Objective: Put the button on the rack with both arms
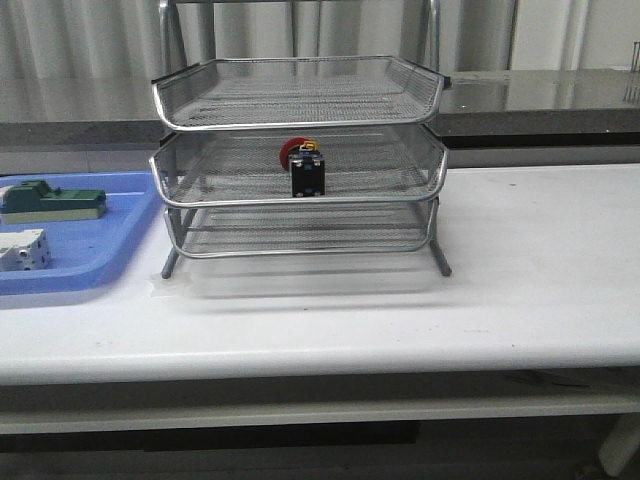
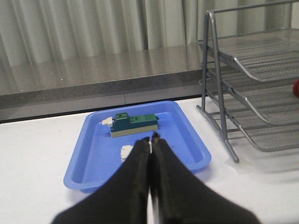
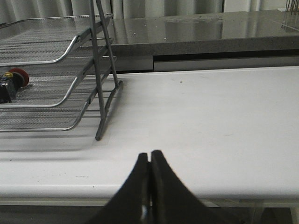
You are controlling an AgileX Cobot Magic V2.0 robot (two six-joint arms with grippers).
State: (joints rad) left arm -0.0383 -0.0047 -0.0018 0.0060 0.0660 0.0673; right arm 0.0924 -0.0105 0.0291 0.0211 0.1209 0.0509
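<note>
The button (image 1: pixel 304 167), red cap on a black-and-yellow body, lies on the middle tier of the silver wire rack (image 1: pixel 300 100). The right wrist view shows it too, as the button (image 3: pixel 13 83) on that tier of the rack (image 3: pixel 70 51). A red edge of the button (image 2: pixel 296 87) peeks in at the border of the left wrist view. Neither arm appears in the front view. My left gripper (image 2: pixel 152 138) is shut and empty, pointing towards the blue tray. My right gripper (image 3: pixel 150 154) is shut and empty over the bare table near its front edge, well away from the rack.
A flat blue tray (image 1: pixel 120 235) sits left of the rack, holding a green block part (image 1: pixel 55 203) and a white block part (image 1: pixel 22 250). A grey counter (image 1: pixel 540 95) runs behind the white table (image 1: pixel 540 260).
</note>
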